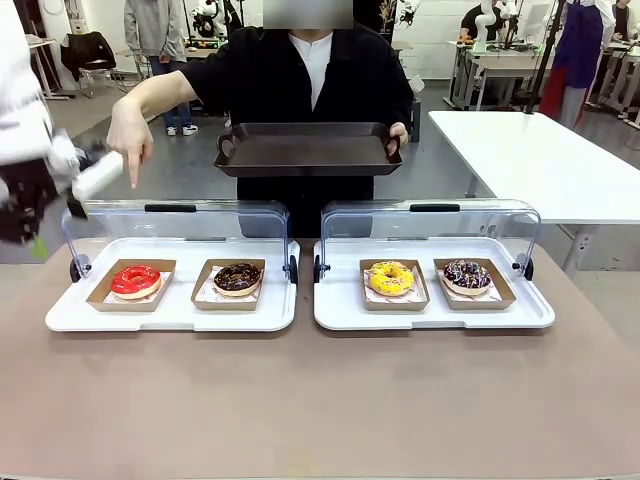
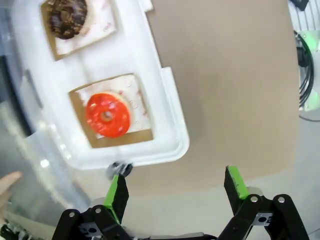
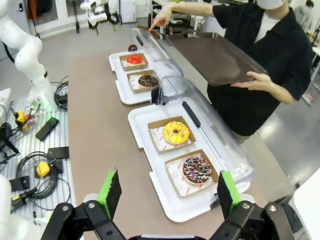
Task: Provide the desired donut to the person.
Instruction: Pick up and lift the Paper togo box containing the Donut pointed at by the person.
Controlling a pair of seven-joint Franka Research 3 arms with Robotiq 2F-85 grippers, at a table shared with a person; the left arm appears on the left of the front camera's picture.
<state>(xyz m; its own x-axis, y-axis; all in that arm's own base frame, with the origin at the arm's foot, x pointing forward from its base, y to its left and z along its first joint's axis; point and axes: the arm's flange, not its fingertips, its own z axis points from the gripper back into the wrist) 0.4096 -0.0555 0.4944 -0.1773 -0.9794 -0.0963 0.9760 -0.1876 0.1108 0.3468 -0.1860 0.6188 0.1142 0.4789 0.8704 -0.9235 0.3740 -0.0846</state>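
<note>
The person stands at the far side, holding a dark tray in one hand. Their other hand points a finger down over the red-iced donut, which lies in a cardboard holder at the left of the left white tray. In the left wrist view my left gripper is open and empty, hovering beside that tray's corner, with the red donut just ahead. My right gripper is open and empty, high up, off to the right of the right tray.
A chocolate donut sits beside the red one. The right white tray holds a yellow donut and a sprinkled chocolate donut. Both clear lids stand raised at the back. Bare brown table lies in front.
</note>
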